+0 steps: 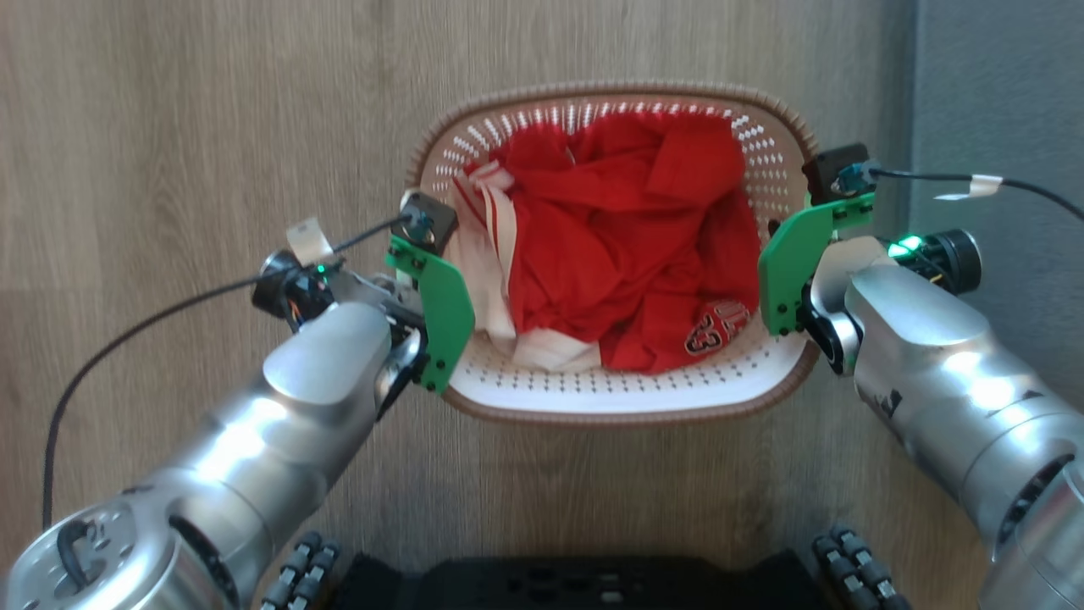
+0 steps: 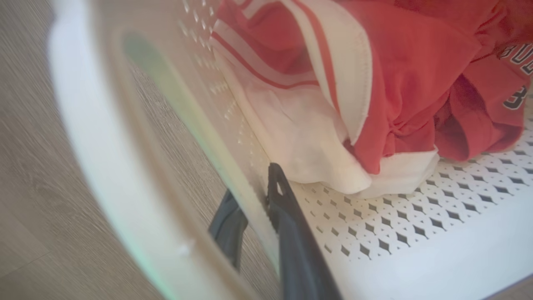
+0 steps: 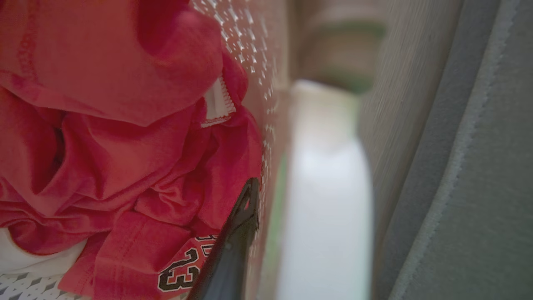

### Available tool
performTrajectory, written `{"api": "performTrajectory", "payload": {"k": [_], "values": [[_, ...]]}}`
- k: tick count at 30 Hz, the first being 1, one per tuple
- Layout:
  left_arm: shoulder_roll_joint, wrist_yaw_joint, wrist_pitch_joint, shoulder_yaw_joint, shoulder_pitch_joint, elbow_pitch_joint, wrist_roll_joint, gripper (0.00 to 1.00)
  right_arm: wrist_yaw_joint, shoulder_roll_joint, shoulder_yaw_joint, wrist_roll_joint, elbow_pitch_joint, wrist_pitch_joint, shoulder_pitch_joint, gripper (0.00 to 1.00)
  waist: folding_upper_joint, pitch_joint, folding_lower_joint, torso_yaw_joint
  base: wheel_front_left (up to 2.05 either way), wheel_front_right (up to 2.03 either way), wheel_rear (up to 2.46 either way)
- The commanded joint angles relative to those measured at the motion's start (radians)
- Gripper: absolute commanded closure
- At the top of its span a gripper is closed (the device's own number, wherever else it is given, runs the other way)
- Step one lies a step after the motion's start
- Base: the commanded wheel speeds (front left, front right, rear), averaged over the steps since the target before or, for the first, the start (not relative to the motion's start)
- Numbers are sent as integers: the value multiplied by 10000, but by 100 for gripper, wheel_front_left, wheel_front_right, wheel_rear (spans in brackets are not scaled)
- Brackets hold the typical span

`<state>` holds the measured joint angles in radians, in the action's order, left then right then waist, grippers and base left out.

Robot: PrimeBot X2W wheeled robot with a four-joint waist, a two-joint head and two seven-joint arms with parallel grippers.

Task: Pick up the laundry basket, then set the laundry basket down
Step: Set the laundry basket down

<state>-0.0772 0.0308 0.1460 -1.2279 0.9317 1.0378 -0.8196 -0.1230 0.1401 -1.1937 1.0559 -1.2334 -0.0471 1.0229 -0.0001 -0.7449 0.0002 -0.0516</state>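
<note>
The wooden floor [image 1: 169, 127] carries everything, and along its right edge runs a grey upholstered surface [image 1: 999, 85]. Two silver arms reach in from the near edge, the left arm [image 1: 279, 424] and the right arm [image 1: 931, 356], one to each short end of the laundry basket [image 1: 610, 385]. The basket is in the middle of the floor, nearer the right edge. Whether it rests on the boards or hangs just above them cannot be told.

Red clothes [image 1: 627, 229] fill it, with a white striped garment [image 1: 500, 254] at its left end.

I judge the load soft and light. The basket itself looks like thin, perforated, smooth plastic, likely to flex and slip under a pinch. The stiffer woven-look rim or the white side handle [image 2: 83, 146] at each end would give the surest hold, with both ends kept level.

The left gripper [image 2: 252, 187] is clamped on the basket's left wall, with one dark finger inside and one outside. Of the right gripper [image 3: 258, 196], one finger [image 3: 233, 246] lies against the inside of the right wall. The other is hidden, so its state cannot be told.

The number 23 [image 3: 181, 273] is printed on the red shirt. In the left wrist view the arched lettering above it starts "BU" [image 2: 514, 54]; the rest is out of the picture.
</note>
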Motion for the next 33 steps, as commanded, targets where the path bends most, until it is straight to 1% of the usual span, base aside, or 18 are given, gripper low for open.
{"api": "performTrajectory", "payload": {"k": [1,5,7,16,24,33], "values": [[196,273,-186,-66,274,-190,257,100,-77,-352,-256,-325,163,-162,-272,100,1,-381,-2,-53,0,0,0],[258,349,-447,12,629,181,90,100,-77,-397,-124,-245,-31,-411,-108,100,1,-783,-2,-80,0,0,0],[263,358,-517,-23,765,118,37,100,-77,-429,-95,-243,-100,-544,-22,100,1,-960,-2,-64,0,0,0],[268,171,-585,-216,1157,-37,-192,100,-77,-435,-10,-258,-334,-974,394,100,1,-1626,-2,-113,0,0,0],[268,65,-457,-370,1231,-258,-378,100,-77,-297,-116,-387,-432,-1077,567,100,1,-1911,-2,-251,0,0,0],[269,-8,-455,-453,1279,-296,-483,100,-77,-294,-138,-380,-482,-1134,630,100,1,-2056,-2,-261,0,0,0]]}}
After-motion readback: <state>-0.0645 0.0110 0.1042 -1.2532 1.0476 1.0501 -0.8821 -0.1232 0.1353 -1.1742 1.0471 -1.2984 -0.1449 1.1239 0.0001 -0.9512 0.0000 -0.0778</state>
